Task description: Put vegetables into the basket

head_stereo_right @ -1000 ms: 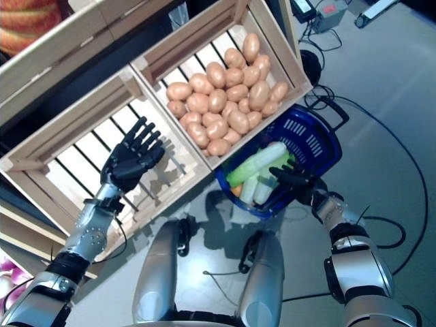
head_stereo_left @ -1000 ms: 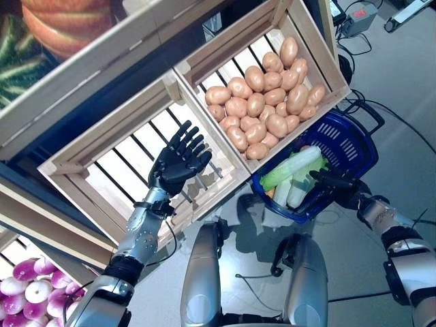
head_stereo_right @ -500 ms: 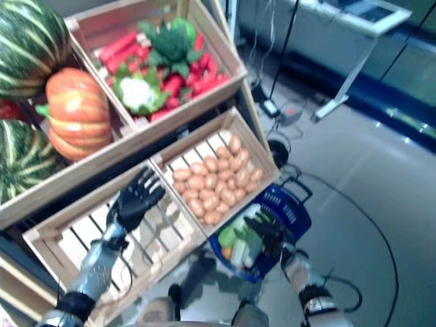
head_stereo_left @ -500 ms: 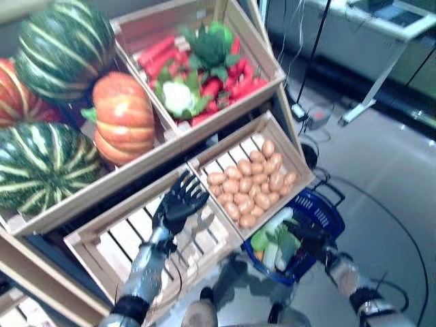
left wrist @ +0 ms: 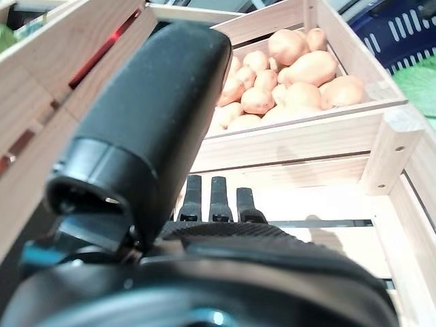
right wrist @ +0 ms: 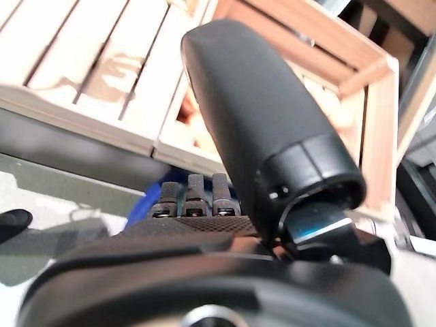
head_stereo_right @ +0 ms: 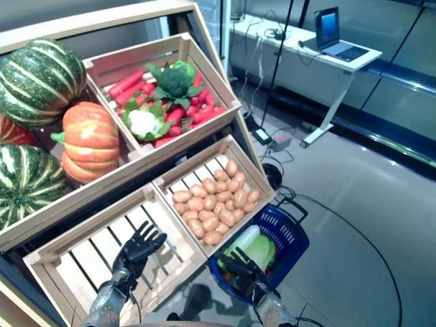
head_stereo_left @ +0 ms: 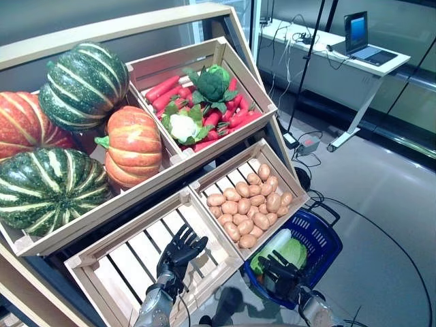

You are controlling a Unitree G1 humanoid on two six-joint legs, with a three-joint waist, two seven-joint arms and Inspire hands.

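Blue basket (head_stereo_left: 320,238) down on the floor, just under the crate of potatoes (head_stereo_left: 251,206); already holding a green cabbage (head_stereo_left: 291,253) and a pale long vegetable (head_stereo_left: 272,245); right hand (head_stereo_left: 281,270) at the basket's near rim, fingers (head_stereo_left: 267,262) straight and spread, holding nothing; left hand (head_stereo_left: 179,253) up over the empty wooden crate (head_stereo_left: 126,266), fingers wide too, nothing in it.

Up on the shelf, a crate of carrots (head_stereo_left: 162,88), broccoli (head_stereo_left: 212,83) and cauliflower (head_stereo_left: 182,126); big pumpkins (head_stereo_left: 133,144) next to it; far back, a bench (head_stereo_left: 340,51) with a laptop (head_stereo_left: 360,42).

Looks like a pause between drops, with both hands free; more food to fetch still. Next move probably a reach with the left hand to the potatoes, the nearest food; needs a soft curl round just one, then a lift over the crate wall and across to the basket; care needed, since round potatoes roll and slip.
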